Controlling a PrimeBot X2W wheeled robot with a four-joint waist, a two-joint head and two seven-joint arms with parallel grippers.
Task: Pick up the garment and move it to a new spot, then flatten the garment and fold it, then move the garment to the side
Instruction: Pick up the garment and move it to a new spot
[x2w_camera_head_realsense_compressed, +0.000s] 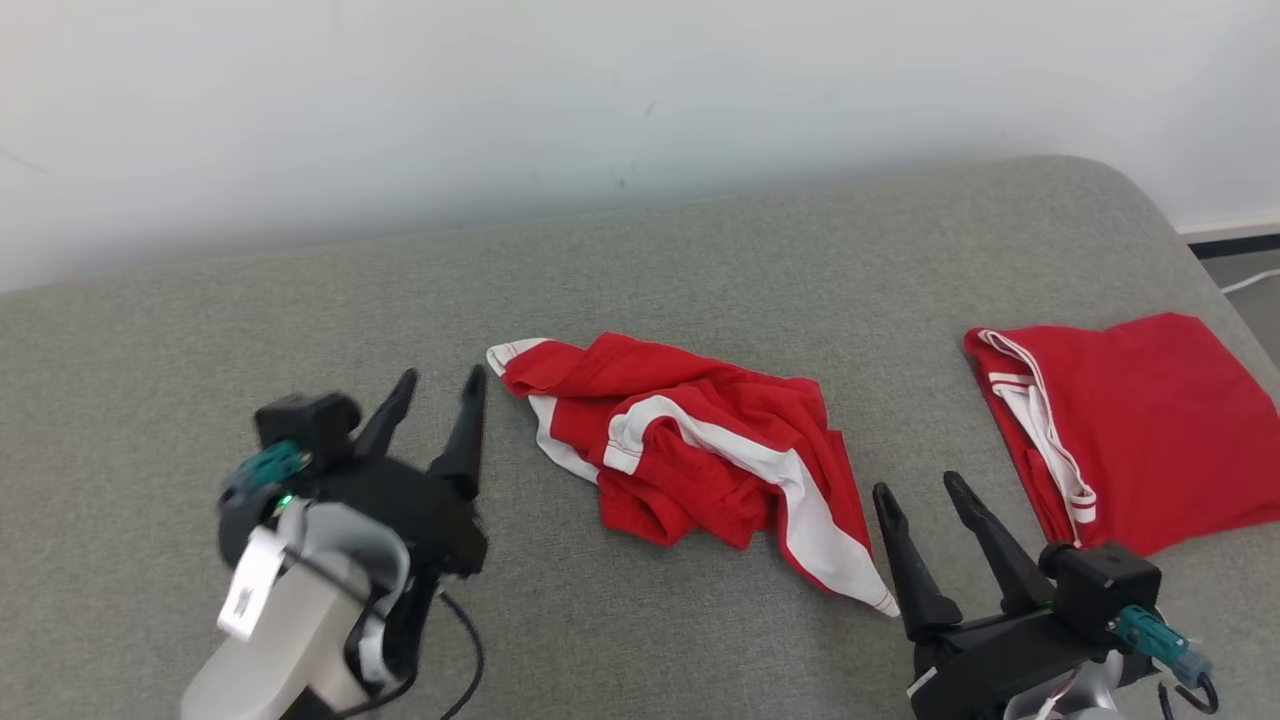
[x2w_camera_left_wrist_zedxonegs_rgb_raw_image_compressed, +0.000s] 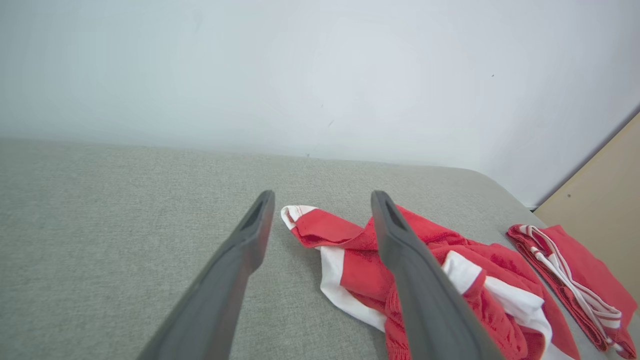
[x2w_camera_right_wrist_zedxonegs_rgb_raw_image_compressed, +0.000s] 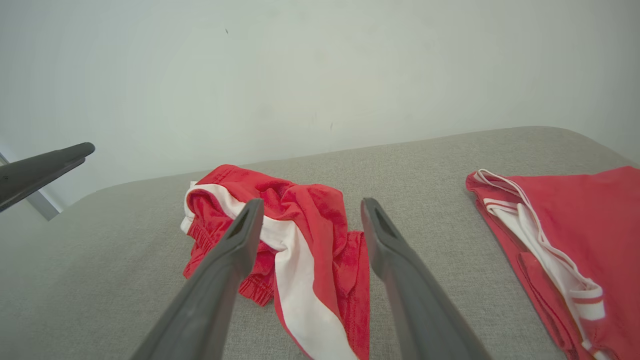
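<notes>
A crumpled red garment (x2w_camera_head_realsense_compressed: 700, 450) with white stripes lies in a heap mid-surface on the grey cushion (x2w_camera_head_realsense_compressed: 640, 280). My left gripper (x2w_camera_head_realsense_compressed: 440, 385) stands open just left of the garment's white-edged corner, apart from it. In the left wrist view the garment (x2w_camera_left_wrist_zedxonegs_rgb_raw_image_compressed: 350, 250) lies ahead and to the right of the left gripper (x2w_camera_left_wrist_zedxonegs_rgb_raw_image_compressed: 322, 197), partly behind one finger. My right gripper (x2w_camera_head_realsense_compressed: 920, 487) is open near the garment's lower right end, empty. The right wrist view has the garment (x2w_camera_right_wrist_zedxonegs_rgb_raw_image_compressed: 310, 215) ahead, between and beyond the right gripper (x2w_camera_right_wrist_zedxonegs_rgb_raw_image_compressed: 310, 205).
A second red garment (x2w_camera_head_realsense_compressed: 1130, 420) with white trim lies folded flat at the cushion's right end. A white wall (x2w_camera_head_realsense_compressed: 600, 90) rises behind the cushion. Bare grey fabric stretches to the left (x2w_camera_head_realsense_compressed: 150, 380). A tan panel (x2w_camera_left_wrist_zedxonegs_rgb_raw_image_compressed: 605, 190) stands at right in the left wrist view.
</notes>
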